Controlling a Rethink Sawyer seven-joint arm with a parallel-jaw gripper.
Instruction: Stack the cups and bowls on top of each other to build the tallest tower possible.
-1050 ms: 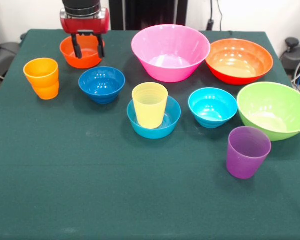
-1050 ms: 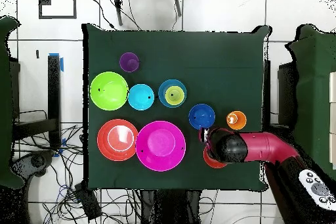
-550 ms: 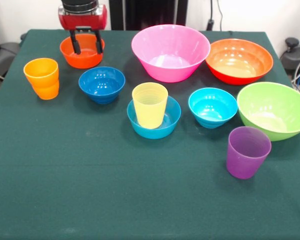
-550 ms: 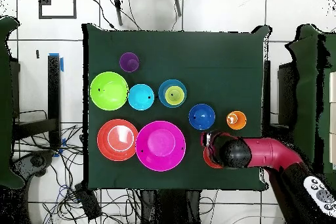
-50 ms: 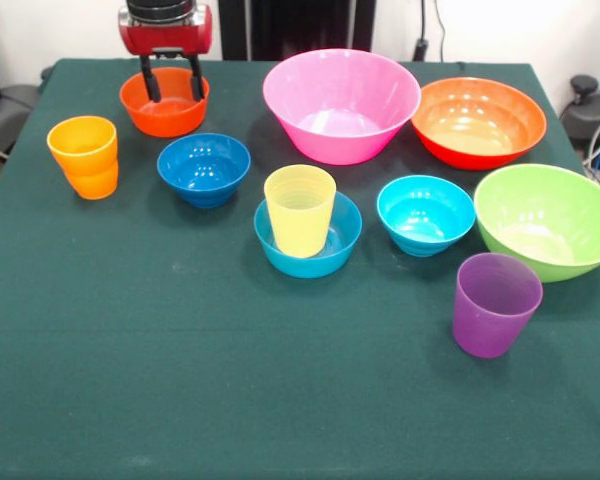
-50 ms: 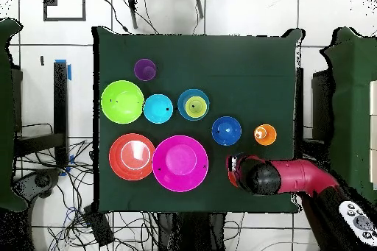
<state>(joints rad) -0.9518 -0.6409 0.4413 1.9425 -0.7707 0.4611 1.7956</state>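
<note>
On the desk: ten task pieces, all upright and mouth up, spread over a dark green cloth.
Cups: three, each translucent with tapered sides: an orange cup, a yellow cup and a purple cup.
Small bowls: four, all glossy: a small orange-red bowl, a dark blue bowl, a mid-blue bowl and a cyan bowl.
Large bowls: three: a pink bowl, a large orange-red bowl and a lime green bowl.
Tower: so far only the yellow cup standing inside the mid-blue bowl, near the middle of the cloth in the front view.
Around the tower, front view: dark blue bowl at 10 o'clock, pink bowl at 12, cyan bowl at 3, purple cup at 4.
Orange cup: alone at 9 o'clock of the cloth, just beside the dark blue bowl.
Lime green bowl: at 3 o'clock of the cloth, with the large orange-red bowl above it at 2.
Gripper: over the small orange-red bowl at 11 o'clock, its dark jaws spread apart, pointing down into the bowl's mouth and holding nothing.
Overhead view: the red arm covers most of that small bowl.
</note>
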